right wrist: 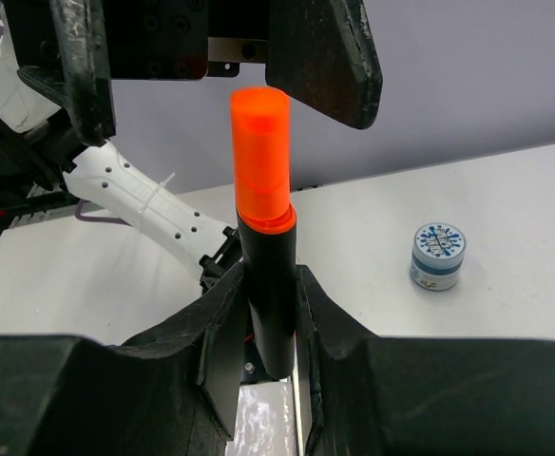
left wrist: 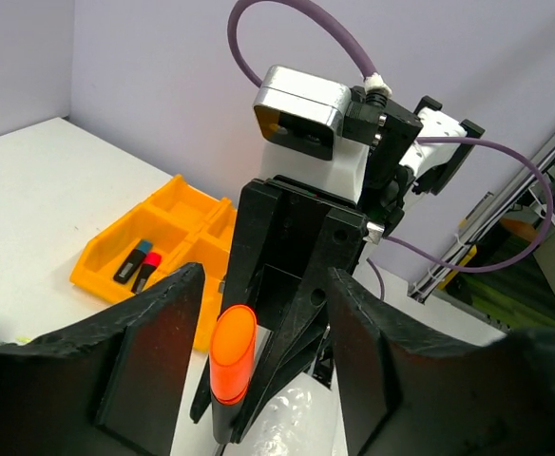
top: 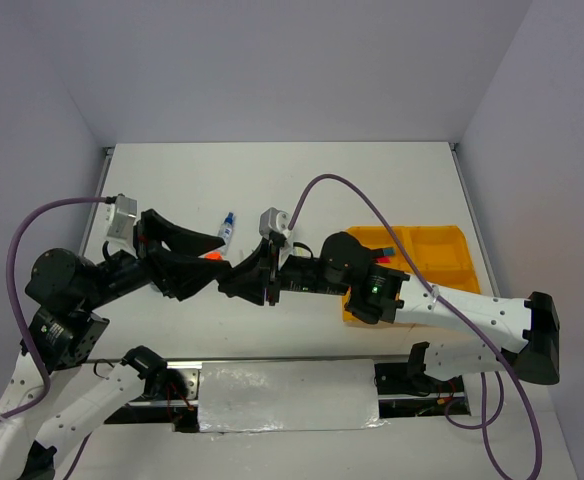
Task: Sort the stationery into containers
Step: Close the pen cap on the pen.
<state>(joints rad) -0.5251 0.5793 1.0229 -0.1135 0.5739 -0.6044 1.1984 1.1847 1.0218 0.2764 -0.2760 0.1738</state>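
My right gripper (right wrist: 270, 313) is shut on the black body of an orange-capped highlighter (right wrist: 263, 218) and holds it upright above the table. My left gripper (left wrist: 263, 361) is open, its jaws standing on either side of the orange cap (left wrist: 232, 353), with a wide gap on the right side. In the top view the two grippers meet at mid-table, left gripper (top: 204, 256) against right gripper (top: 237, 276). The orange-yellow tray (top: 442, 250) lies to the right; one compartment holds a blue-capped highlighter (left wrist: 133, 259) and a red-capped highlighter (left wrist: 146, 271).
A blue-capped clear bottle (top: 228, 228) lies on the table behind the grippers. A round blue-white pot (right wrist: 437, 255) stands on the table to the side. A purple cable (top: 372, 215) arcs over the right arm towards the tray.
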